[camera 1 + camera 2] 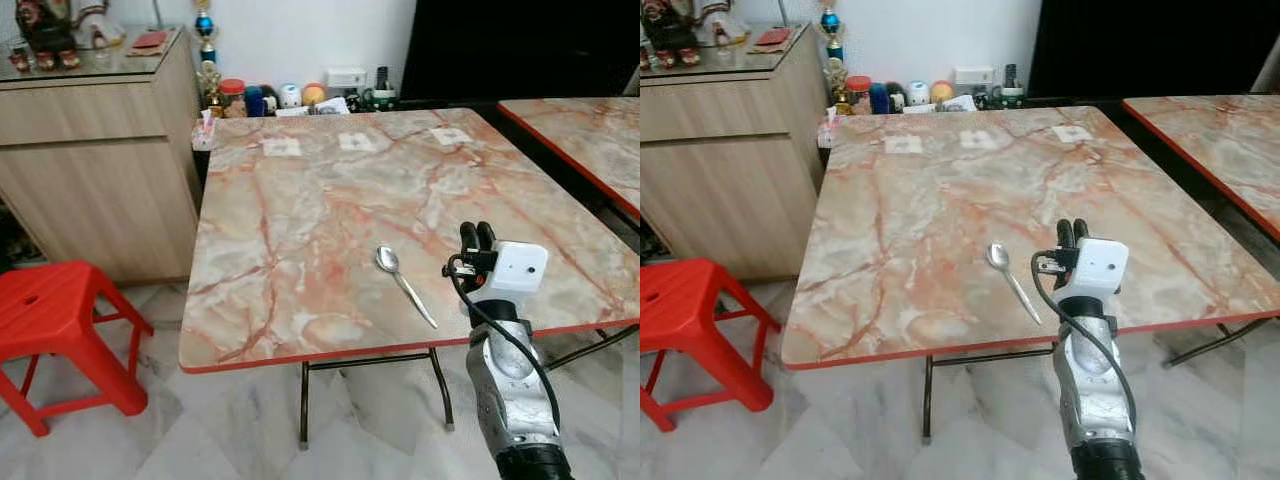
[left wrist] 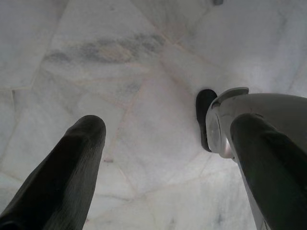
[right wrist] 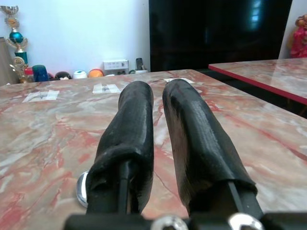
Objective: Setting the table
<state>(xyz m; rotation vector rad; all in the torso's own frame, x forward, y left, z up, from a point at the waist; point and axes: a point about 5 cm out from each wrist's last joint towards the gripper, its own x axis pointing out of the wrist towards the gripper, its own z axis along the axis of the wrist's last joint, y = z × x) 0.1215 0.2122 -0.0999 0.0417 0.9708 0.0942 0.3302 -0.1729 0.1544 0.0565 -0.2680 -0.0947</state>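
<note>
A metal spoon lies on the pink marble table, near its front edge, bowl pointing away from me. My right gripper hovers low over the table just right of the spoon, fingers shut with nothing between them. In the right wrist view the two black fingers point across the tabletop, and the spoon's bowl peeks out beside them. My left gripper hangs idle over the floor, open and empty.
A red plastic stool stands left of the table beside a wooden cabinet. Jars and small items line the wall behind the table. A second marble table stands at the right. Three white squares lie along the far edge.
</note>
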